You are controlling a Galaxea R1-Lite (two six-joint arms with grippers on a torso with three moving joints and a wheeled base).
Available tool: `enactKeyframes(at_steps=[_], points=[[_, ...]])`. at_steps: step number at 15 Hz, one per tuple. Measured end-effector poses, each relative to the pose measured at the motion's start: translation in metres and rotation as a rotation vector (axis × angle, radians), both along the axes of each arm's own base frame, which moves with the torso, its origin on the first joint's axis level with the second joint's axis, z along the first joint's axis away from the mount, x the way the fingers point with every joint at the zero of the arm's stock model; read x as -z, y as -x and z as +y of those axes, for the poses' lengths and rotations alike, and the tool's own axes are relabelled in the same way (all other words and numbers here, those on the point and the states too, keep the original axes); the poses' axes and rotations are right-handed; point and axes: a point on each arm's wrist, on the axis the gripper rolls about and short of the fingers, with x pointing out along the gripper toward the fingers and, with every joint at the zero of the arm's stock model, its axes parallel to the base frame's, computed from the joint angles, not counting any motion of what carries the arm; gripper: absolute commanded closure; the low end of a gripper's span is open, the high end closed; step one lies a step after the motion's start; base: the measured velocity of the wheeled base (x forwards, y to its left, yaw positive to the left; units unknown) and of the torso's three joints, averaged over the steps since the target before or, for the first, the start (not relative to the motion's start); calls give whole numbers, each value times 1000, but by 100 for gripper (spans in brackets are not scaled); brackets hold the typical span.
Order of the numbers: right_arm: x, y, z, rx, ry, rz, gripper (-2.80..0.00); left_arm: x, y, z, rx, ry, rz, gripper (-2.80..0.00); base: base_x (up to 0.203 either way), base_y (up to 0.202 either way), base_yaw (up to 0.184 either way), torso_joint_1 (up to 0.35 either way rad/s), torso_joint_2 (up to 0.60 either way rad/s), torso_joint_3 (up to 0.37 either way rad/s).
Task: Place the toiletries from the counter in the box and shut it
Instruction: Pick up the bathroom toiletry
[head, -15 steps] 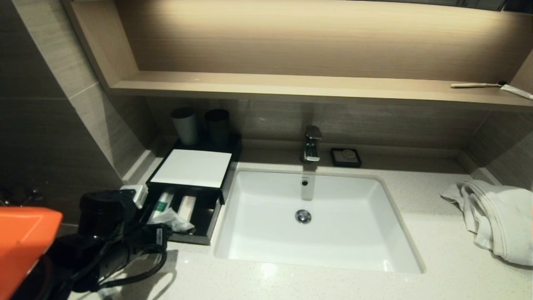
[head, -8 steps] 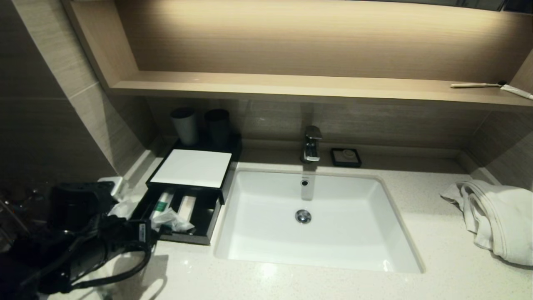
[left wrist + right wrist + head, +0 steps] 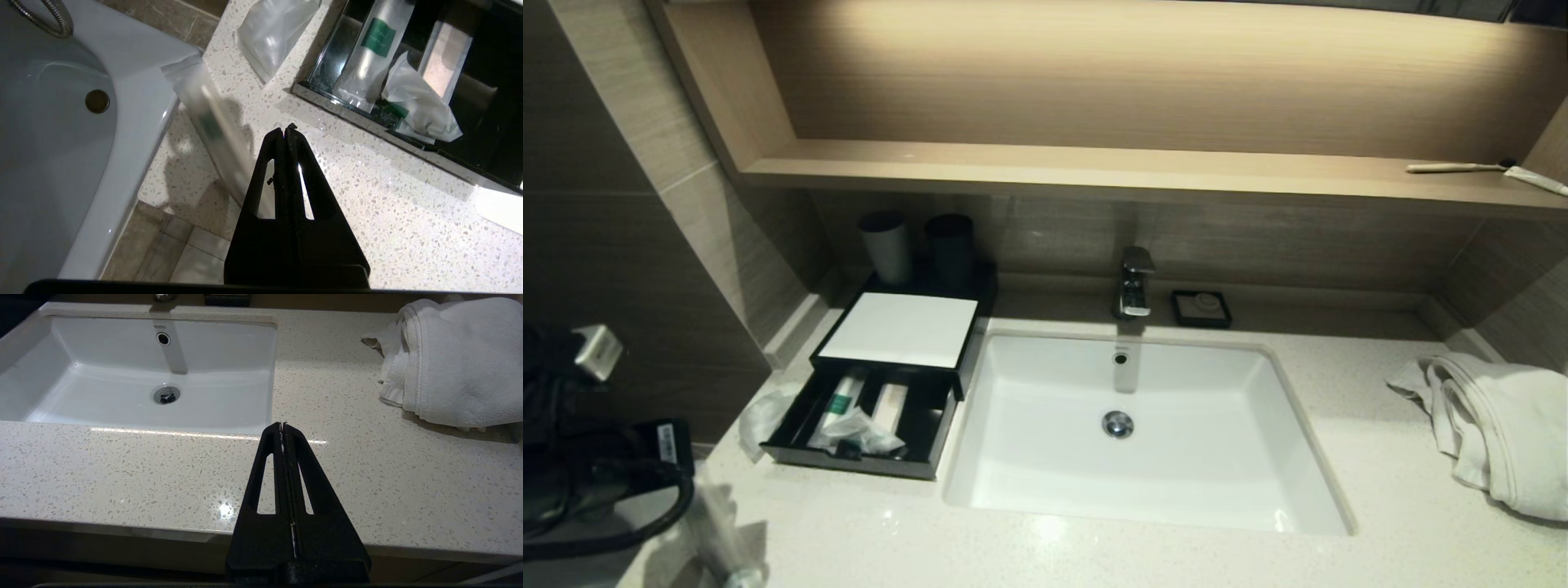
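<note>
The black box (image 3: 898, 327) with a white lid stands left of the sink, its drawer (image 3: 849, 467) pulled open. In the drawer lie a tube with a green label (image 3: 837, 404), a beige packet (image 3: 889, 406) and a crumpled packet (image 3: 862, 433). A clear packet (image 3: 757, 415) lies on the counter left of the drawer. A long clear packet (image 3: 208, 122) with a green mark runs beside my left gripper (image 3: 284, 130), which is shut above the counter's front left with nothing seen between its tips. My right gripper (image 3: 282, 425) is shut and empty over the counter's front edge.
The white sink (image 3: 1307, 457) fills the middle, with a tap (image 3: 1134, 282) and soap dish (image 3: 1201, 308) behind it. A white towel (image 3: 1494, 425) lies at the right. Two dark cups (image 3: 886, 245) stand behind the box. A toothbrush (image 3: 1454, 167) lies on the shelf.
My left arm has drawn back to the left, away from the open drawer. The clear packet beside the drawer and the long packet at the front left are now uncovered.
</note>
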Motion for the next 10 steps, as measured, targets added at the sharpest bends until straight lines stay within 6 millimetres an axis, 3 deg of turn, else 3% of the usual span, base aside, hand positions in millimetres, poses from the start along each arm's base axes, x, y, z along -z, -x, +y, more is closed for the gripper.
enactKeyframes(at_steps=[5,10], points=[[0,0,0,0,0,0,0,-11,-21,22,-30,64,-28,0,0,0,0,0,0,0],[0,0,0,0,0,0,0,6,-45,37,-55,116,46,0,0,0,0,0,0,0]])
